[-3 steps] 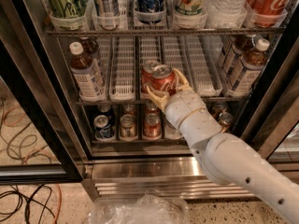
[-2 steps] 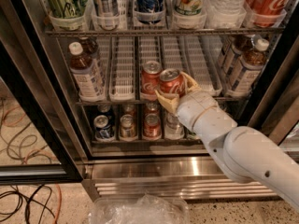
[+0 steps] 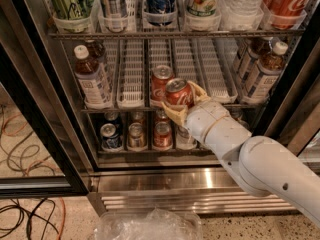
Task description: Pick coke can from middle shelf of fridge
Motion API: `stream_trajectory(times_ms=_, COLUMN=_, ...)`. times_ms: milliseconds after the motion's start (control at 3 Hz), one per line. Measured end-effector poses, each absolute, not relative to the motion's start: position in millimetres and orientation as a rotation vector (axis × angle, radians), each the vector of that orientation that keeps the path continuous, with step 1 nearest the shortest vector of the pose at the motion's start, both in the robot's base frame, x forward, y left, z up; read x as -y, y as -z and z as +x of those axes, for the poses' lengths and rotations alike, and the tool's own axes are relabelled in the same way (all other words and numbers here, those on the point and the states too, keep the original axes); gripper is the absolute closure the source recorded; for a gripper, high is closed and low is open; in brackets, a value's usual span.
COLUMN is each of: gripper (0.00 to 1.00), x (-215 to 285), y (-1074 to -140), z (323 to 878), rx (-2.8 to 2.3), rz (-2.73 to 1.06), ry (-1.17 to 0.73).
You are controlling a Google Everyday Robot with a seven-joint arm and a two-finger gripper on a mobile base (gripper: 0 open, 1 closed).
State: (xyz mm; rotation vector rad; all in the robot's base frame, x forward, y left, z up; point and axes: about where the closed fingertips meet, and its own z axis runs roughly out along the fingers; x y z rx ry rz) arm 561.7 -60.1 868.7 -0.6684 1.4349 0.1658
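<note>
Crumpled clear plastic [image 3: 150,225] is seen nearest, on the speckled floor, with loose cables [image 3: 25,214] to its left. Just behind the plastic lies the stainless base of the fridge [image 3: 165,181]. The white arm [image 3: 270,171] is extended from the lower right up towards the shelves. At its end the tool [image 3: 186,103] is closed around the coke can [image 3: 179,94], one yellowish finger [image 3: 173,115] being pressed under the can and the other against its right side. The can is held tilted, silver top turned up and to the left, at the front edge of the middle shelf [image 3: 131,74]. Whether it touches the shelf cannot be told. Just behind it a second red can [image 3: 161,80] stands upright in a white lane tray. Tea bottles [image 3: 91,81] are ranged at both ends of that shelf. On the shelf below, a row of small cans [image 3: 136,135] is seen. On the top shelf [image 3: 175,34], taller cans and bottles are racked.
</note>
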Motion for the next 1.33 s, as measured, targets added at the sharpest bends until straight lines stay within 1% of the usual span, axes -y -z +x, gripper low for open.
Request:
stream_trajectory(times_ms=333, gripper=1.00, x=53, y=-879, z=559, rx=-1.399, rz=-0.689, ry=-0.195)
stream_trajectory(times_ms=667, gripper=1.00, x=29, y=-892, z=518, rx=-1.385, rz=-0.762, ry=-0.274)
stream_trajectory(times_ms=1000, gripper=1.00, x=-1, y=-876, z=444, rx=-1.489, rz=-0.860, ry=-0.383)
stream_trajectory(times_ms=1333, gripper=1.00, x=-38, y=-855, z=378, rx=-1.628, rz=-0.988, ry=-0.433)
